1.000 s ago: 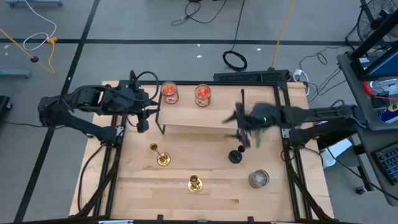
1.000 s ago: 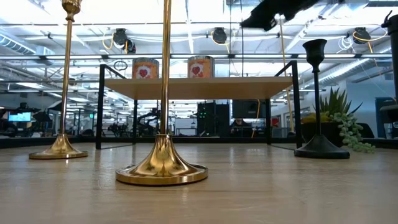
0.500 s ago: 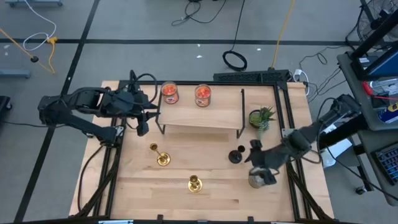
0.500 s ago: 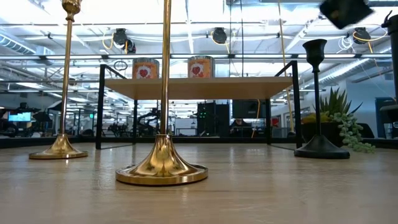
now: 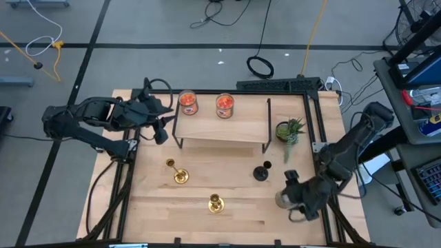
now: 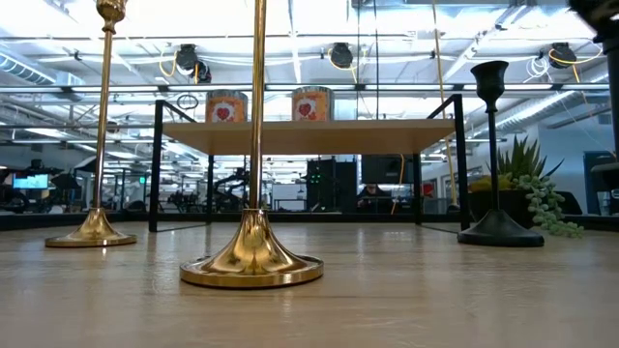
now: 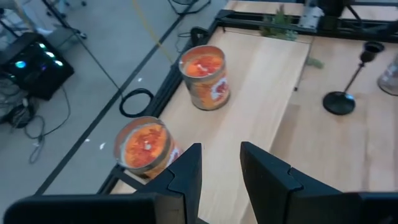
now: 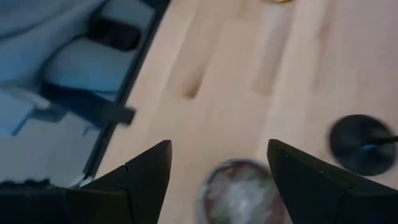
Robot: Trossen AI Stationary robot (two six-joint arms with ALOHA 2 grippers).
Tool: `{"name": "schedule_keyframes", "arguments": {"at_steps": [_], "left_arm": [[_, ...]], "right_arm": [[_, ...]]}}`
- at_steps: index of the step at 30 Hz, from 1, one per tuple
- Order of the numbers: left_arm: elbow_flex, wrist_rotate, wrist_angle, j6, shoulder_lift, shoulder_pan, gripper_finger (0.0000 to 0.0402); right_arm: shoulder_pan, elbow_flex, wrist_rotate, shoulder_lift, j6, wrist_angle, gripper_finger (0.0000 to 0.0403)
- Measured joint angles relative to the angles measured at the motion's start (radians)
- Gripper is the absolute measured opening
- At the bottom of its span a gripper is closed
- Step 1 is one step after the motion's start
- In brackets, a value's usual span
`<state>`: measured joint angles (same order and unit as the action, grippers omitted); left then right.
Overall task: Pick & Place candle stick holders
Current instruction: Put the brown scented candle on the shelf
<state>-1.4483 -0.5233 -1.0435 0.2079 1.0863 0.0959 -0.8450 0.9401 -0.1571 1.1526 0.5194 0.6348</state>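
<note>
Two gold candle stick holders [image 5: 179,175] [image 5: 216,203] and a black one [image 5: 260,172] stand upright on their round bases on the wooden table. In the low view the gold ones [image 6: 254,145] [image 6: 100,126] are nearest and the black one [image 6: 493,155] stands at the right. My right gripper [image 5: 289,200] is open over a grey jar candle [image 8: 239,186], its fingers wide on either side of the jar, with the black holder's base [image 8: 360,146] just beyond. My left gripper [image 5: 162,132] [image 7: 221,165] is open and empty at the shelf's left end.
A low wooden shelf [image 5: 220,127] on black legs stands at the back with two orange jar candles [image 5: 187,102] [image 5: 224,105] on it. A small potted plant [image 5: 289,129] stands at its right end. Black frame rails [image 5: 324,207] run along the table's sides.
My right gripper has swung from above the shelf's right end toward the table's near right corner and down, and now hovers over the grey jar candle. The three holders have stayed where they were.
</note>
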Motion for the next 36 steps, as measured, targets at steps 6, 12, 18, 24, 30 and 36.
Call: {"name": "schedule_keyframes", "arguments": {"at_steps": [6,12,18,24,30,36], "left_arm": [[0.0,-0.029,0.0,0.02,0.0,0.0,0.0118],[0.0,-0.029,0.0,0.038,0.0,0.0,0.0118],[0.0,-0.028,0.0,0.041,0.0,0.0,0.0118],[0.0,-0.028,0.0,0.041,0.0,0.0,0.0118],[0.0,-0.027,0.0,0.042,0.0,0.0,0.0118],[0.0,-0.027,0.0,0.042,0.0,0.0,0.0118]], "right_arm": [[-0.075,0.0,-0.016,0.084,0.068,-0.087,0.0263],[-0.107,0.0,-0.032,0.165,0.092,-0.089,0.0263],[-0.106,0.0,-0.055,0.183,0.188,-0.046,0.0249],[-0.106,0.0,-0.055,0.154,0.302,0.008,0.0219],[-0.106,-0.007,-0.056,0.16,0.402,0.042,0.0206],[-0.106,-0.085,-0.051,0.172,0.404,-0.052,0.0192]]}}
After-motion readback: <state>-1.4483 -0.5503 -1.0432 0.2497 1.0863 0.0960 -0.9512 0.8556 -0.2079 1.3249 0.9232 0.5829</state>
